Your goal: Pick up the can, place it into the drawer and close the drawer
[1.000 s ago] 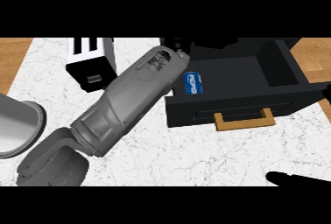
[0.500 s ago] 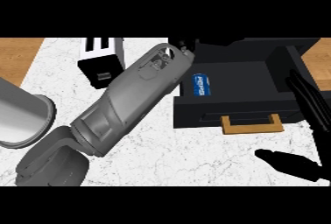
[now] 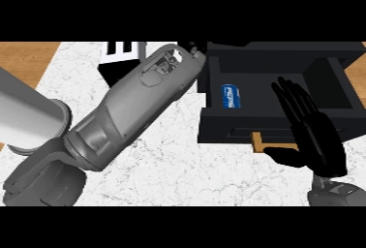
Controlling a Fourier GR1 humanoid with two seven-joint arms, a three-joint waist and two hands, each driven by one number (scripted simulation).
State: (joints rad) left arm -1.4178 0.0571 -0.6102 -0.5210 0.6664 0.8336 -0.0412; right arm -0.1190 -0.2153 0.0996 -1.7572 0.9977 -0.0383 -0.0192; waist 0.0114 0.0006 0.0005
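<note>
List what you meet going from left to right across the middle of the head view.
A grey cylinder → left forearm → can inside the open drawer → right hand, open.

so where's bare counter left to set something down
Bare counter lies below the drawer front, between the left forearm and the right hand. A smaller patch sits between forearm and grey cylinder. The drawer front is crowded by that hand.

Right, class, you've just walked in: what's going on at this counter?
The can lies inside the open drawer. The right hand is open, fingers straight, over the drawer's front beside its handle. The left arm stretches across the counter towards the drawer. The drawer is not yet closed.
</note>
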